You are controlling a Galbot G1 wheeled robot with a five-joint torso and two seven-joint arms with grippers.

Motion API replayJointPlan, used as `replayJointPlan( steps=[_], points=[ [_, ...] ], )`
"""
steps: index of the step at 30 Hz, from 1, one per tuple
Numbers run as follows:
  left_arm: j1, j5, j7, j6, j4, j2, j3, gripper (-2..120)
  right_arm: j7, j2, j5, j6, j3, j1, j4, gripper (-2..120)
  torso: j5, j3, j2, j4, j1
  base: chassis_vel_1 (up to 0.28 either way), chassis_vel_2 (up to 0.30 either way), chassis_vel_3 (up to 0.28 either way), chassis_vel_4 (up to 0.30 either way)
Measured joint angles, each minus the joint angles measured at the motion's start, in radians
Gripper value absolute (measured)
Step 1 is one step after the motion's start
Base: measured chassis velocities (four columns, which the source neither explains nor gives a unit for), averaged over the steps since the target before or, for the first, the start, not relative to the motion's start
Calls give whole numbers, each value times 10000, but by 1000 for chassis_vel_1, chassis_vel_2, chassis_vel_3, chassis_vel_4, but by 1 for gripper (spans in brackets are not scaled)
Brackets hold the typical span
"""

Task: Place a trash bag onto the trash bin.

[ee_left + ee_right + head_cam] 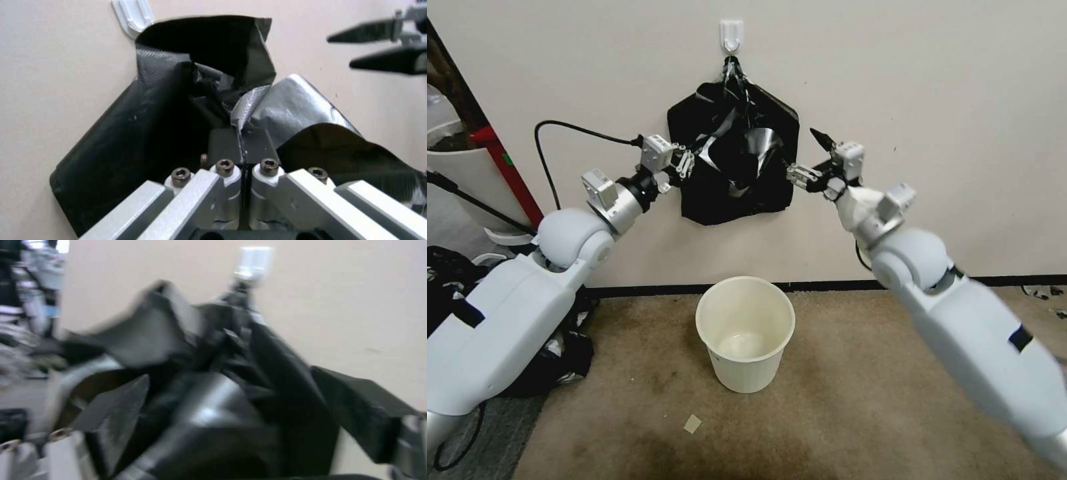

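Note:
A flat black bundle [710, 193] hangs from a white wall hook [732, 33]. One glossy sheet of it, the trash bag [757, 148], is peeled forward from the bundle's front. My left gripper [692, 162] is at the bundle's left side, shut on the edge of this shiny film [293, 106]. My right gripper [800, 152] sits at the bundle's right edge with its black fingers [369, 30] spread apart, one on either side of the bulging film [209, 413]. The cream-white trash bin [747, 373] stands upright and empty on the carpet below, apart from both grippers.
A heap of black plastic [564, 357] lies on the floor at the left, under my left arm. A larger white tub [460, 177] and a red post [510, 170] stand at the far left. A black cable [574, 130] loops along the wall. A paper scrap [692, 423] lies on the carpet.

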Motion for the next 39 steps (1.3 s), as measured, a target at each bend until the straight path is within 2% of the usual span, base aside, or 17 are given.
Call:
replayJointPlan(
  steps=[3, 7, 11, 14, 19, 22, 26, 28, 30, 32, 34, 35, 38, 39],
  points=[
    [90, 11, 0, 0, -46, -19, -22, 0, -291, -105, 427, -530, -350, 528, 125, 99, -1, 0, 0, 0, 0, 0, 0, 0, 0],
    [202, 16, 0, -4, -130, -39, -59, 0, -815, -105, 77, -1193, -706, 1088, 33, 100, -1, 0, 0, -1, 0, 0, 0, 0, 0],
    [244, -8, -2, -14, -196, -32, -102, 0, -1075, 76, -837, -1775, -979, 1553, -279, 100, 0, 0, 0, -1, 0, 0, 0, 0, 0],
    [251, -50, -15, -21, -219, -29, -118, 0, -1179, 393, -2249, -2181, -1146, 1922, -868, 100, -2, 0, 0, 2, 0, 0, 0, 0, 0],
    [256, -67, -17, -29, -219, -36, -130, 0, -1884, 462, -3002, -2405, -1127, 2046, -1190, 96, 0, 0, 0, -1, 1, 0, 0, 0, 0],
    [275, -133, -18, -39, -217, -41, -157, 0, -2863, 418, -3482, -2628, -940, 2044, -1168, 88, 0, 0, 0, -1, 0, 0, 0, 0, 0],
    [279, -200, -20, -45, -203, -76, -172, 0, -3526, 398, -4114, -2655, -797, 2002, -1159, 71, 0, 0, 0, -1, 0, 0, 0, 0, 0],
    [274, -215, -21, -45, -197, -88, -173, 0, -3590, 401, -4287, -2655, -762, 1995, -1165, 68, 0, 0, 0, -1, 0, 0, 0, 0, 0],
    [235, -252, -23, -47, -165, -112, -173, 0, -3680, 427, -4922, -2609, -642, 1960, -1202, 57, 0, 0, 0, -1, 0, 0, 0, 0, 0],
    [227, -257, -23, -47, -158, -115, -173, 0, -3683, 432, -5050, -2582, -614, 1944, -1210, 53, 0, 0, 0, -1, 1, 0, 0, 0, 0],
    [195, -292, -27, -47, -132, -123, -170, 0, -3711, 429, -5544, -2438, -468, 1834, -1224, 41, 1, 0, 0, -1, 0, 0, 0, 0, 0],
    [195, -292, -27, -47, -132, -123, -170, 0, -3711, 429, -5544, -2438, -468, 1834, -1224, 41, 1, 0, 0, -1, 0, 0, 0, 0, 0],
    [170, -337, -35, -47, -93, -153, -170, 0, -3755, 375, -5729, -2251, -345, 1667, -1204, 28, 1, -1, 0, -1, 0, 0, 0, 0, 0],
    [170, -337, -35, -47, -93, -153, -170, 0, -3755, 375, -5729, -2251, -345, 1667, -1204, 28, 1, -1, 0, -1, 0, 0, 0, 0, 0]
  ],
)
